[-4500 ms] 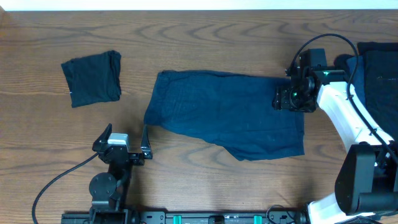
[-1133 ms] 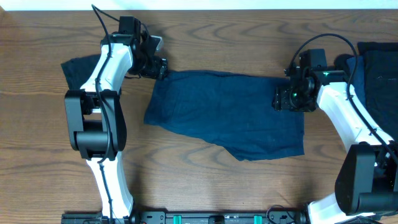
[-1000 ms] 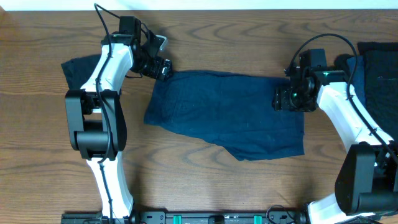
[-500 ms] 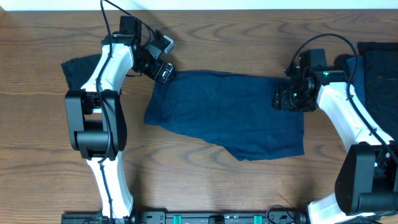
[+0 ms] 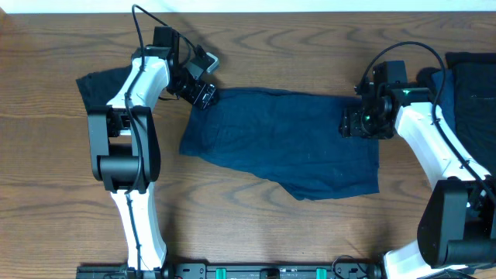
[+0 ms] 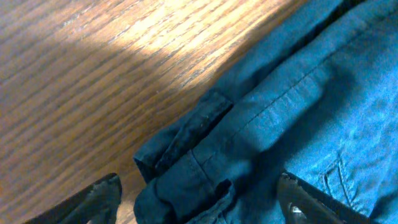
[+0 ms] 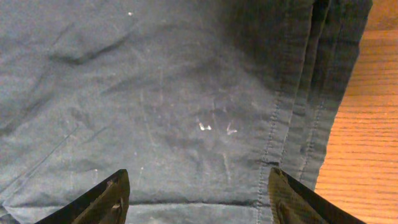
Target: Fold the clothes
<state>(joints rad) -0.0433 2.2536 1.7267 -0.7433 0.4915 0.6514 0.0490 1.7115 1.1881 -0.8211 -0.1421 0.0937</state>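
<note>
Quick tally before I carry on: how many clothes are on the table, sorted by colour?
blue garment, spread flat in the middle: 1
black garment, folded, far left, partly behind the left arm: 1
dark heap at the right edge: 1, its separate pieces cannot be counted
Total: 3 lots of cloth

L arm (image 5: 130,93) reaches fwd from its base, upright links stacked, wrist angled toward the R side. L gripper (image 5: 206,96) points down w/ jaws wide apart, fingertips (image 6: 102,194) low in the wrist cam. R arm (image 5: 425,133) stretches fwd and inward; R gripper (image 5: 358,122) aims down, jaws likewise spread wide.
</note>
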